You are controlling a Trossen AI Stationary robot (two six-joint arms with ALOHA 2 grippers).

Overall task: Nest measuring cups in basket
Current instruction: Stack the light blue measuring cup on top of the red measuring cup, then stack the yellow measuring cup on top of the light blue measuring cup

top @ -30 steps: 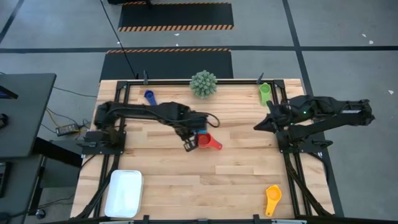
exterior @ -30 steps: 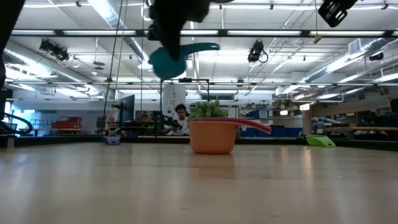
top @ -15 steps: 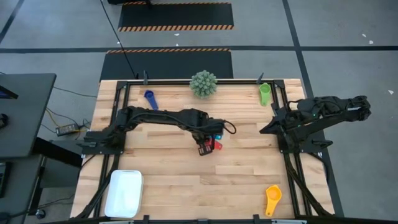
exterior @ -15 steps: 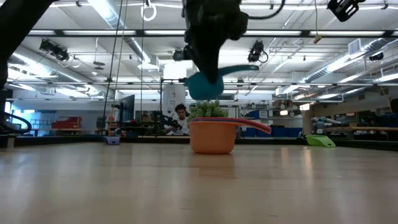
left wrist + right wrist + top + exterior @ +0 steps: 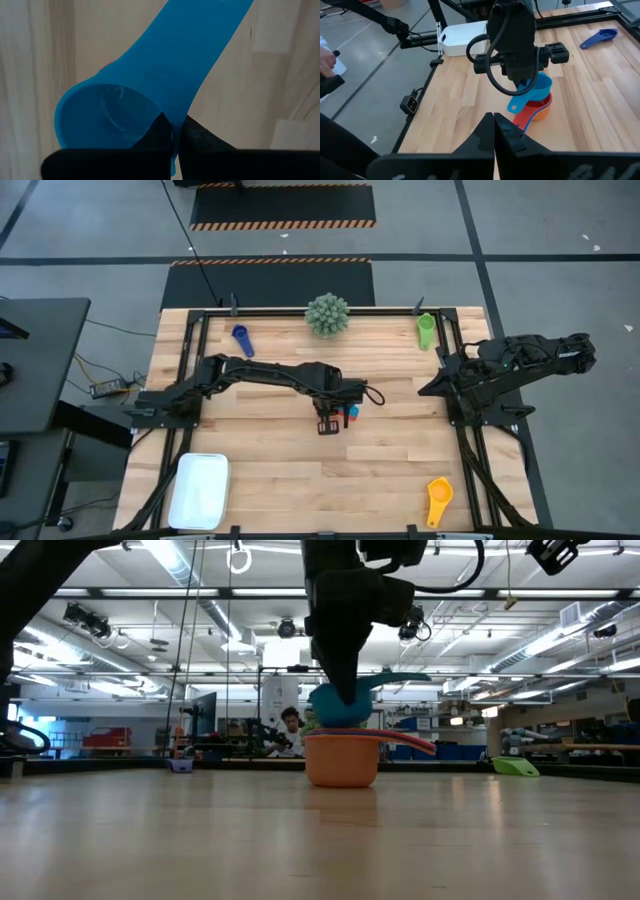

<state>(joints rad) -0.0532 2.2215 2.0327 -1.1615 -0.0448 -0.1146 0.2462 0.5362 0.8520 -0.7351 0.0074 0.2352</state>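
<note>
The left gripper (image 5: 340,690), fingers clamped on the light blue cup (image 5: 345,705), hangs just over the red cup (image 5: 345,760). Lower straight and centred with handles aligned, then release. The right gripper (image 5: 420,385) waits aside, fingers together.

Floor: grey concrete (image 5: 560,240) spreads around the table, crossed by dark seam lines.
Mats: two black mats (image 5: 283,205) with orange-and-black hazard stripes lie on the far side, one behind the other.
Table: pale butcher-block wood (image 5: 380,470), framed by black rails.
Left side: a dark desk (image 5: 35,360) stands just beside the table, cables trailing on the floor near it.
Ceiling: long fluorescent strips (image 5: 170,560) glow between exposed pipes and trusses.
Far room: benches and blue bins line the back; a person (image 5: 291,725) sits there.
</note>
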